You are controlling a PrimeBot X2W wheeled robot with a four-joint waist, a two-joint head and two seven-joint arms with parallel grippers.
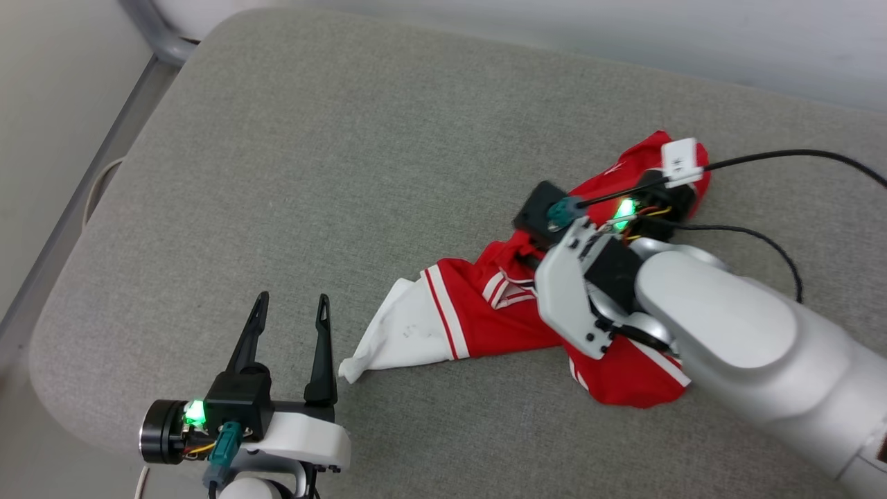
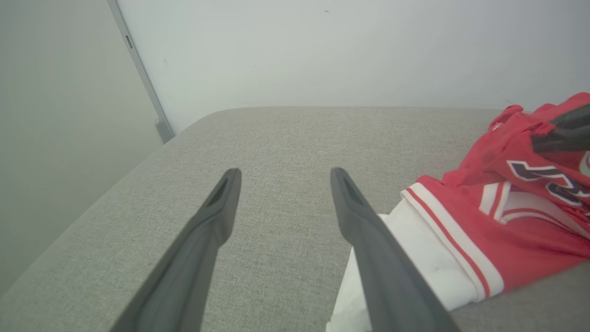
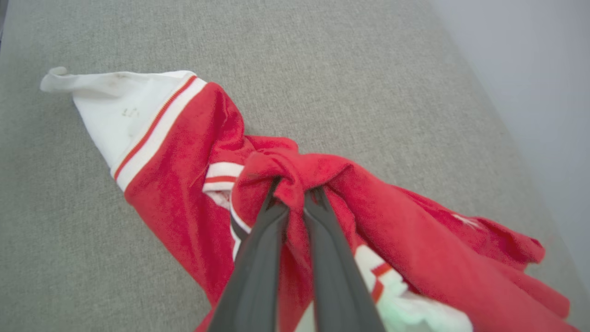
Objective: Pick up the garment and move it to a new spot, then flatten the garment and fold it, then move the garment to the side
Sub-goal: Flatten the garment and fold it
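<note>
Right wrist view has the right gripper pinched tight on a bunched red fold of the shirt, which lies crumpled on the grey cushion. Left gripper sits wide open just beside the shirt, holding nothing.

Grey fabric pad w/ white wall behind

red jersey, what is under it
The crumpled red jersey T-shirt with white sleeves lies on the grey woven fabric cushion, which shows beside it. Anything between cloth and cushion is covered by its folds.
</note>
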